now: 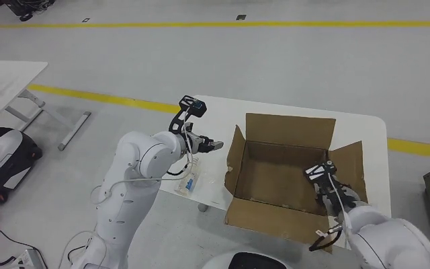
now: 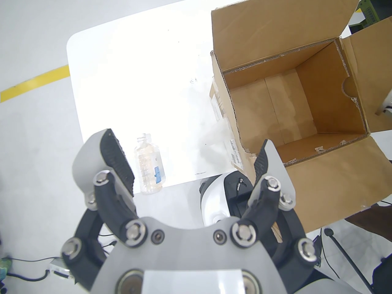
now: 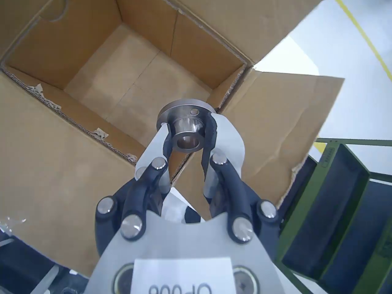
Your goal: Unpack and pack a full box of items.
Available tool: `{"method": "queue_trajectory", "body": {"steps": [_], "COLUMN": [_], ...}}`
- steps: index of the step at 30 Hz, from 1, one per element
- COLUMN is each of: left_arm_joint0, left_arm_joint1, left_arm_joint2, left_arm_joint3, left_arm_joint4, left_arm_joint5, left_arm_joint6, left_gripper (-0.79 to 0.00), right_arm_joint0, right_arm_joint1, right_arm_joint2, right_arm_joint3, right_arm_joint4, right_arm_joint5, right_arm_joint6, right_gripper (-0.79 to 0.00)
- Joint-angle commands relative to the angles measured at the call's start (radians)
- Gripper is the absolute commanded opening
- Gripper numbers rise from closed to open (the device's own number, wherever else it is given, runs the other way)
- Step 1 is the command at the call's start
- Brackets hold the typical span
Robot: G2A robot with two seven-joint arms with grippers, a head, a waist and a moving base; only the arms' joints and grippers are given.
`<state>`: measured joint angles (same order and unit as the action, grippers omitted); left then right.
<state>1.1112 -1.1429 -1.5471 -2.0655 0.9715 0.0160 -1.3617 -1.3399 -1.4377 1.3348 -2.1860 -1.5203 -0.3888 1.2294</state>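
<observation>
My right hand is clamped on a metal flanged bush, gripping only its short hub, and holds it above the open box near one corner, just beside a side flap; the box floor below looks bare. The bush is smooth steel and probably heavy for its size, and my pads catch little of it; I judge that it could twist or slide out if I swing it, and a drop from here could dent the cardboard or bounce off the rim. Being this close to the corner, I could also snag the flap and drag the box.

My left hand hangs with its jaws wide apart over the worktop; a clear bottle lies on its side near the worktop's edge, and a nudge could roll it off.
</observation>
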Motion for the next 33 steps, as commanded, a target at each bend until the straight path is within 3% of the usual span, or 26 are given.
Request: {"method": "queue_trajectory", "body": {"steps": [1, 5, 18, 25, 33], "left_arm_joint0": [0.0, 0.0, 0.0, 0.0, 0.0], "left_arm_joint1": [0.0, 0.0, 0.0, 0.0, 0.0], "left_arm_joint2": [0.0, 0.0, 0.0, 0.0, 0.0], "left_arm_joint3": [0.0, 0.0, 0.0, 0.0, 0.0], "left_arm_joint4": [0.0, 0.0, 0.0, 0.0, 0.0], "left_arm_joint5": [0.0, 0.0, 0.0, 0.0, 0.0], "left_arm_joint6": [0.0, 0.0, 0.0, 0.0, 0.0], "left_gripper": [0.0, 0.0, 0.0, 0.0, 0.0], "right_arm_joint0": [-0.075, -0.179, -0.198, -0.254, -0.377], "right_arm_joint1": [0.008, 0.018, 0.021, 0.036, 0.048], "right_arm_joint2": [0.064, 0.131, 0.14, 0.371, 0.657], "right_arm_joint3": [-0.051, -0.111, -0.132, -0.164, -0.164], "right_arm_joint4": [0.017, 0.009, 0.01, 0.132, 0.31], "right_arm_joint5": [-0.012, -0.016, -0.024, -0.024, 0.002], "right_arm_joint6": [-0.073, -0.156, -0.19, -0.3, -0.305], "right_gripper": [-0.785, -0.785, -0.785, -0.785, -0.785]}}
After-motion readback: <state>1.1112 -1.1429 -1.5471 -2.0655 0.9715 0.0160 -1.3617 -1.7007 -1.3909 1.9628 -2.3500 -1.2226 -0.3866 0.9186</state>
